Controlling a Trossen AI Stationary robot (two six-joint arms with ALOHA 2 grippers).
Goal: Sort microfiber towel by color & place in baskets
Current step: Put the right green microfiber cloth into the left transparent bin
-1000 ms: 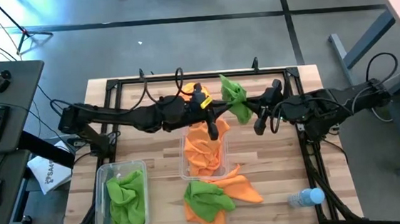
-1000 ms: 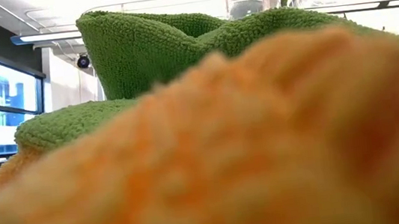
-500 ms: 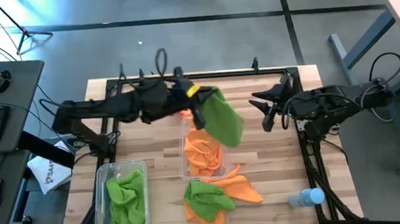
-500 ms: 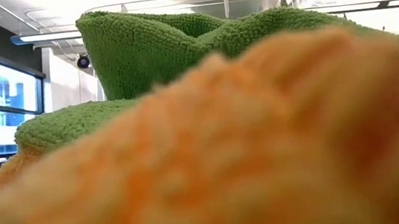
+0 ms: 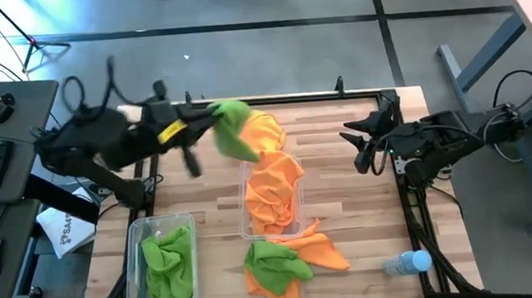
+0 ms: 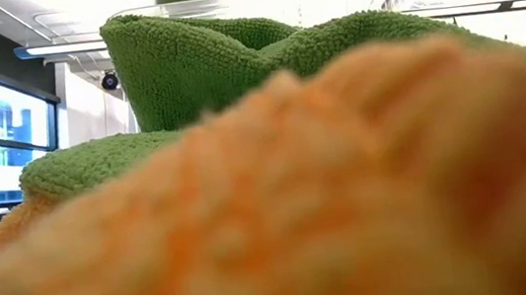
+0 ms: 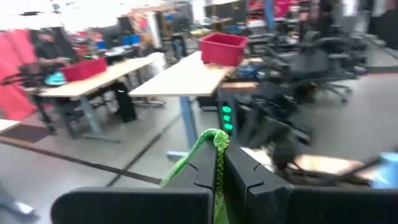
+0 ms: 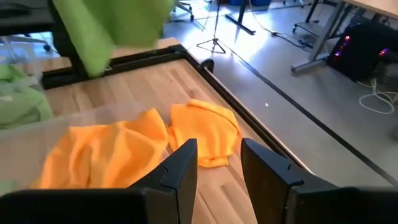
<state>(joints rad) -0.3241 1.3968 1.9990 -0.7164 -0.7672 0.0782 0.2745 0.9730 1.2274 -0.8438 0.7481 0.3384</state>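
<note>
The left gripper [image 5: 215, 124] pinches one green towel [image 5: 233, 131] above the table's far side. The right gripper [image 5: 359, 151] hangs open. Two baskets: one [image 5: 134, 264] holds green towels, the other [image 5: 299, 208] orange.

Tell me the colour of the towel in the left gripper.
Bright green towel, clearest in the high view.

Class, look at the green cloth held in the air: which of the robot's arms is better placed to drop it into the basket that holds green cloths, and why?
Left. The left gripper is shut on the green cloth, and the green basket lies on its side. The right gripper is open, empty, far across the table.
</note>
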